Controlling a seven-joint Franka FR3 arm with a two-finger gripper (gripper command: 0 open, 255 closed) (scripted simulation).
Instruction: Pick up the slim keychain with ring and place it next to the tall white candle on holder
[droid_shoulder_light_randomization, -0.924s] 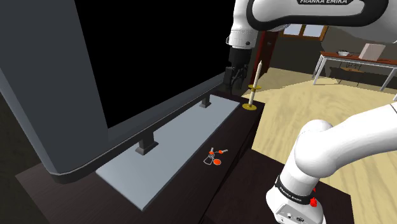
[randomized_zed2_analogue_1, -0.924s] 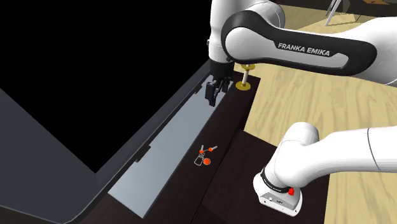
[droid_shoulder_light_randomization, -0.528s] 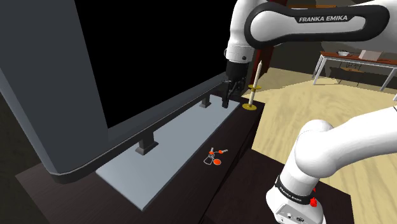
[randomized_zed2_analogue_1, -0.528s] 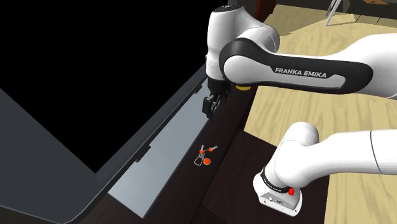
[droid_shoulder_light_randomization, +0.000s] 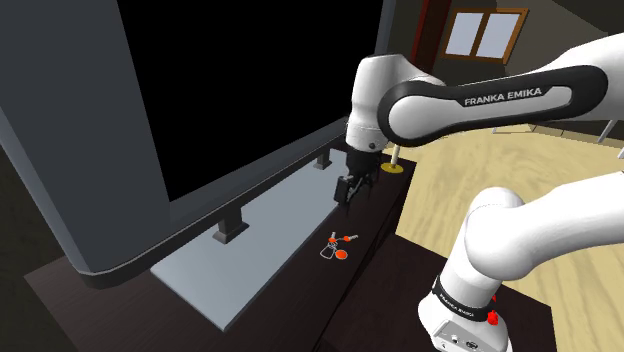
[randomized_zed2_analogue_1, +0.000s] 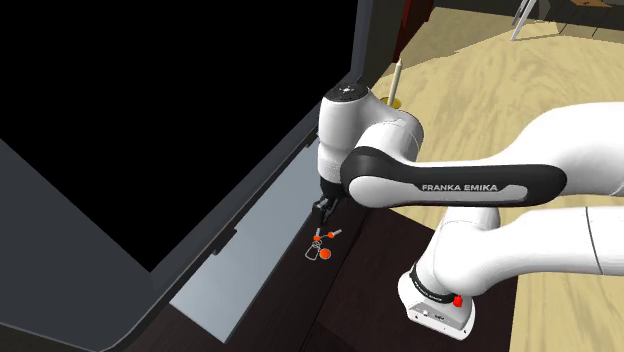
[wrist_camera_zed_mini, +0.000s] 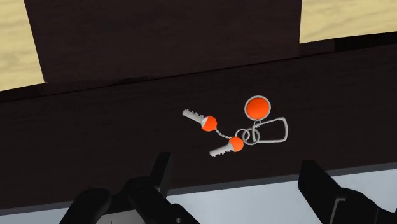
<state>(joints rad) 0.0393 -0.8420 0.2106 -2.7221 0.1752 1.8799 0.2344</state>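
gripper (droid_shoulder_light_randomization: 345, 190), all black with two fingers, hangs low over a dark surface (droid_shoulder_light_randomization: 372, 226) and points down at it. its fingers stand apart and nothing is clasped between them

keychain (wrist_camera_zed_mini: 236, 144) lies flat on the dark surface, on the bare strip between a flat grey slab (droid_shoulder_light_randomization: 270, 230) and the long edge of the surface nearest the robot's stand, about midway along that edge. it is a metal ring joining two small keys with orange heads, a round orange tag and a thin wire loop. seen from the wrist camera, it lies just ahead of the open fingertips and roughly in line with the gap between them, but it is not touched. from the shoulder view the gripper is near it, a little further along the surface towards the far end

tall pale candle (randomized_zed2_analogue_1: 396, 80) stands upright on a flat gold holder (droid_shoulder_light_randomization: 392, 168) at the far corner of the surface, well apart from the keychain, with the white arm (randomized_zed2_analogue_1: 450, 185) partly in front of it

as a judgement, the task is at its very start: the approach to the keychain looks nearly made, but nothing is grasped. what is left is lowering over the keychain, closing on it, lifting it, carrying it to the far corner and setting it down beside the candle
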